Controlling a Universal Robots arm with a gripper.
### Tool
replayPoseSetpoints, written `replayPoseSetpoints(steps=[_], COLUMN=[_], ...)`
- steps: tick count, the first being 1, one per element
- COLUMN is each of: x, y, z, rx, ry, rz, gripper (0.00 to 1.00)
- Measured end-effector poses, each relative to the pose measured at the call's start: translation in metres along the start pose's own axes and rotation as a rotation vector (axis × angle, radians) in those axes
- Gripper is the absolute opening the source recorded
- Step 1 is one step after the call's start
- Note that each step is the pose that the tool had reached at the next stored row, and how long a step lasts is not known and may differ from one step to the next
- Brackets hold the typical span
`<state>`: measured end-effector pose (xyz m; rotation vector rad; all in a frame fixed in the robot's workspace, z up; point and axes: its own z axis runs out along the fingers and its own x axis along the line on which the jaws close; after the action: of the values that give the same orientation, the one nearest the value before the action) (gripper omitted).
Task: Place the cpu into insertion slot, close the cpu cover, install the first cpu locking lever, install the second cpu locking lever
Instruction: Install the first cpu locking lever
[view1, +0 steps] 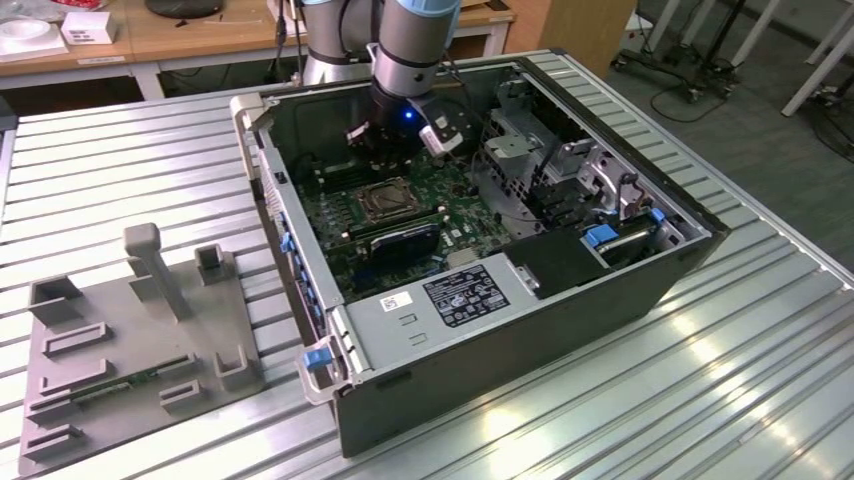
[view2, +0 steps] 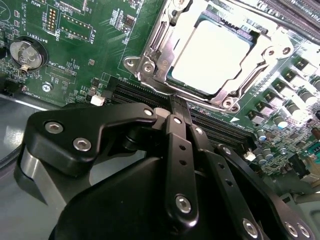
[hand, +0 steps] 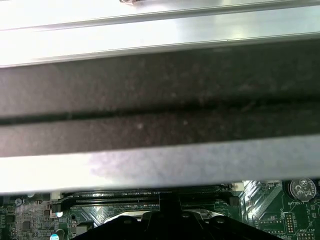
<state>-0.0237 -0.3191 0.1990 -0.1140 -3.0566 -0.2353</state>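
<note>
Inside the open computer case, the insertion slot (view1: 387, 197) sits on the green board. In the second wrist view the pale cpu (view2: 210, 55) lies flat in the slot, and the silvery cpu cover (view2: 150, 60) lies down around it, framing it through its window. My gripper (view1: 400, 148) hangs just behind the socket in the exterior view. Its black fingers (view2: 176, 125) are pressed together with nothing between them, and their tip (view2: 178, 106) is over the black memory slots (view2: 135, 92) beside the socket's edge. I cannot tell how the locking levers stand.
The case walls (view1: 274, 190) close in on the board, and a drive cage (view1: 574, 170) stands at the exterior view's right. A coin battery (view2: 25, 52) sits near the socket. A grey fixture plate (view1: 134, 330) lies on the ribbed table at the exterior view's left.
</note>
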Motion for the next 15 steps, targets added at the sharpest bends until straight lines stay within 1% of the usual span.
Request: replayPoseSetpoints(steps=[4,10,15], x=[-0.0012,-0.0059,-0.0070], y=[0.0001,0.0004,0.0005], z=[-0.0002,-0.0006,-0.0006], rx=[0.0002,-0.0005,-0.0021], ry=[0.0002,0.0002,0.0003], rz=[0.000,0.000,0.000], gripper=[0.11,0.11,0.11])
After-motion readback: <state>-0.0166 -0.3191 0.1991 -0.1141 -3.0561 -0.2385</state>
